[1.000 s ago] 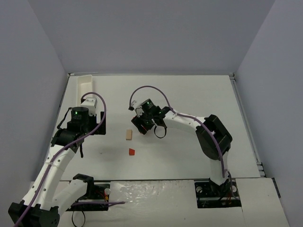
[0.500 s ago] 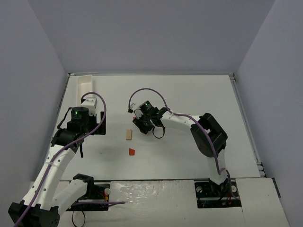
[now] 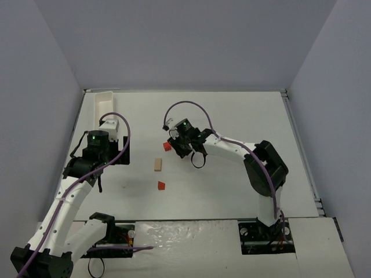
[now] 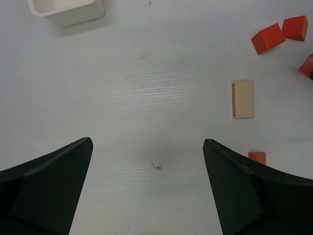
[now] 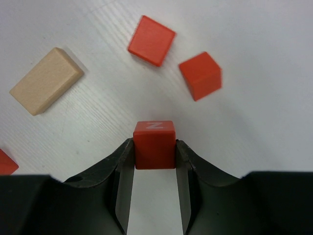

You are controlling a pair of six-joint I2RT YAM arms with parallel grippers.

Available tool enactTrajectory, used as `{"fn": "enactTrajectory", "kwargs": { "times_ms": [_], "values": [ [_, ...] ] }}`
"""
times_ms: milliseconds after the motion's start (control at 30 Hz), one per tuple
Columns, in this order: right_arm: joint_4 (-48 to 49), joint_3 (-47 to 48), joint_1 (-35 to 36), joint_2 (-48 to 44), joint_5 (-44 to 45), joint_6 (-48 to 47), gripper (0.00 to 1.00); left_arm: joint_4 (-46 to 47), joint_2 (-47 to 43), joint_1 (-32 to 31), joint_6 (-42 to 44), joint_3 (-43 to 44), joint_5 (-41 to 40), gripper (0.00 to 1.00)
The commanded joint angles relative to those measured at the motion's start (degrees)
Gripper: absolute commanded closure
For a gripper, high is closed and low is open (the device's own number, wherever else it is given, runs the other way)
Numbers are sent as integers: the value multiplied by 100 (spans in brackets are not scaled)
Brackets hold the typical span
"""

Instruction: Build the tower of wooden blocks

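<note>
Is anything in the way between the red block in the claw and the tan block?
No. Only bare table lies between the red block in the right claw and the tan block.

**Reporter:** How many red cubes sit on the one white table (image 3: 243, 116)?

**Photographer:** Four are pictured: a lettered cube (image 5: 154, 144), a first loose cube (image 5: 151, 40) and a second loose cube (image 5: 200, 75) just beyond it, and a lone cube (image 4: 257, 157) on the near side.

**Reporter:** And pale pieces?

**Photographer:** One tan block (image 5: 46, 81).

**Reporter:** Anything else to tally?

**Photographer:** One white tray (image 4: 73, 15), far left, and two robot arms: the left arm (image 3: 68, 198) and the right arm (image 3: 229, 147).
</note>
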Motion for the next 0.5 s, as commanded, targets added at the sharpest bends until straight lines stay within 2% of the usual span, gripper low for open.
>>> {"fn": "enactTrajectory", "kwargs": {
  "times_ms": [0,200,467],
  "values": [
    [77,-226,-556,-1277,583,590,100,278,31,1,34,97,-31,5],
    [-175,-917,-1746,-2106,696,867,100,278,83,10,43,99,-3,5],
    [-312,-1360,-2739,-2373,306,996,100,270,127,1,43,98,4,5]
  ]
}}
